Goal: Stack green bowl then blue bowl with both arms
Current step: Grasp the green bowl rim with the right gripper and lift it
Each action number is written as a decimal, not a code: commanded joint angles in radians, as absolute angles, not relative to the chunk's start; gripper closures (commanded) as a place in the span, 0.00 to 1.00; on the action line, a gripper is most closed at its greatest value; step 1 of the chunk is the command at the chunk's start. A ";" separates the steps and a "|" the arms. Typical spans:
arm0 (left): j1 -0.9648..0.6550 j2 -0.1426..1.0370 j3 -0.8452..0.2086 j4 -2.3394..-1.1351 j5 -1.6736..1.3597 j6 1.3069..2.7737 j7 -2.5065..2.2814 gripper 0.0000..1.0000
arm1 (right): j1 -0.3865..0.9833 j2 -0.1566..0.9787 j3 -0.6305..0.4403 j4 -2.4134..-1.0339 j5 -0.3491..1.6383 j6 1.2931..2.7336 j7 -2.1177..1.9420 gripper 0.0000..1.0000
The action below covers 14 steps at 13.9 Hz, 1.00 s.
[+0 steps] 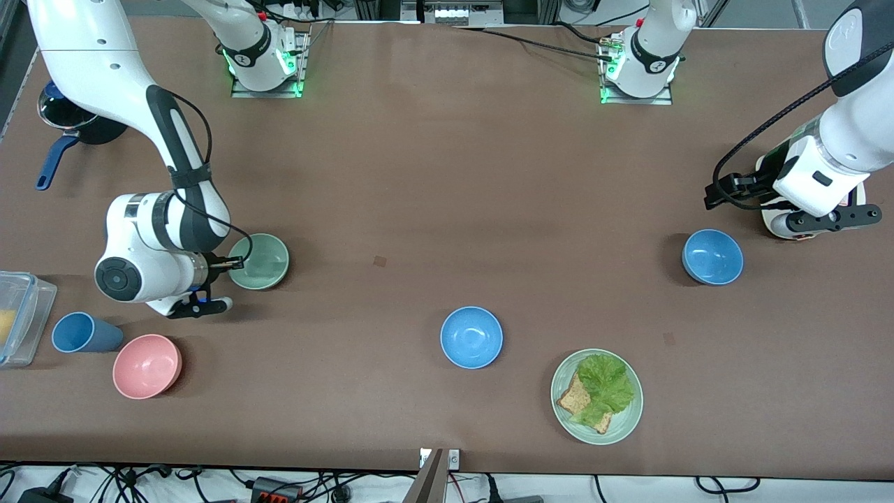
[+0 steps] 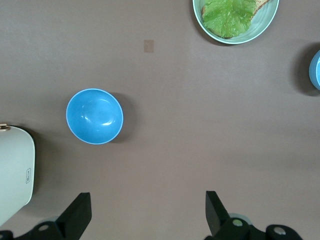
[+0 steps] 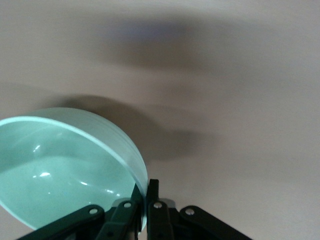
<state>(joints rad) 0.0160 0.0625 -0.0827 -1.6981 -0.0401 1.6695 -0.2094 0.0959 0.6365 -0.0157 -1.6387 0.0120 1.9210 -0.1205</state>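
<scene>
I have the right gripper down at the table toward the right arm's end, its jaws clenched on the rim of the green bowl, one finger inside the bowl and one outside. In the right wrist view the bowl is a pale mint green, thin-walled, with a glossy plain inside that shows a few small highlights, and its rim runs straight between the black fingertips. Nearer the front camera than this bowl I note a blue cup standing upright and a pink bowl. Toward mid-table sits a brighter sky-blue bowl, and beside it a green plate with lettuce and bread. The blue bowl stands upright toward the left arm's end, plain and a slightly deeper blue, nothing touching it. The left gripper waits above the table close to that bowl, jaws released and spread wide with nothing between them.
</scene>
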 commanded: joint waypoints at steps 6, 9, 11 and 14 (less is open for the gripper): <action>0.020 0.075 -0.084 -1.669 -0.043 1.647 -0.195 0.00 | 0.182 0.623 0.230 -1.485 0.028 1.776 0.056 1.00; 0.020 0.075 -0.084 -1.669 -0.043 1.647 -0.195 0.00 | 0.337 0.643 0.232 -1.483 0.028 1.840 0.295 1.00; 0.020 0.075 -0.084 -1.669 -0.043 1.647 -0.195 0.00 | 0.412 0.673 0.232 -1.483 0.029 1.912 0.427 1.00; 0.018 0.075 -0.084 -1.669 -0.043 1.647 -0.195 0.00 | 0.494 0.713 0.233 -1.483 0.029 2.017 0.575 1.00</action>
<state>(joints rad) 0.0161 0.0625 -0.0826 -1.6974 -0.0401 1.6695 -0.2094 0.4670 0.6905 0.2392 -1.4925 0.0224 1.9742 0.5047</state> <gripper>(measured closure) 0.000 0.952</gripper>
